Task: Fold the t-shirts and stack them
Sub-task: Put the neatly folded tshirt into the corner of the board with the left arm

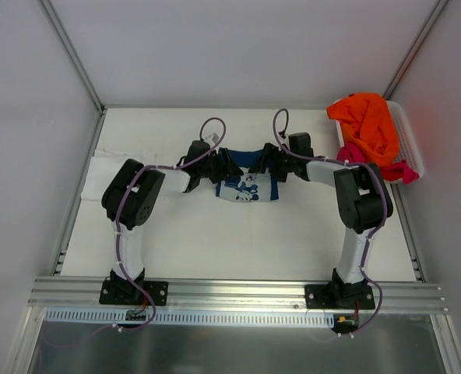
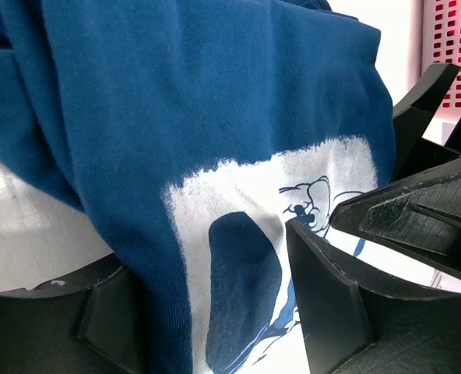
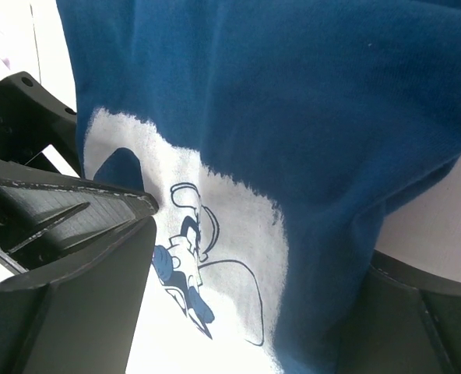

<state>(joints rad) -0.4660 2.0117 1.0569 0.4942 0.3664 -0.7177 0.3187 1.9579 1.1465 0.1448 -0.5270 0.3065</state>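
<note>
My left gripper [image 1: 224, 167] is part open over the navy t-shirt [image 1: 248, 187], with cloth bunched between its fingers [image 2: 324, 312]. My right gripper [image 1: 266, 162] is open over the opposite edge. The shirt spans between them, its white printed panel on their near side.

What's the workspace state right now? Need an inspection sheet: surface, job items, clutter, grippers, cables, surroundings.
Surface: white table, bare in front of the arms.
Job's things: navy t-shirt with white print, bunched mid-table between both grippers; white t-shirt flat at the left edge; orange t-shirt and pink t-shirt heaped in the white basket at far right.
Clutter: nothing seen.
Grippers: left gripper and right gripper each have navy cloth between the fingers.
Cables: purple cables loop above both wrists, off the cloth.
Surroundings: white walls; aluminium rail along the near edge.
</note>
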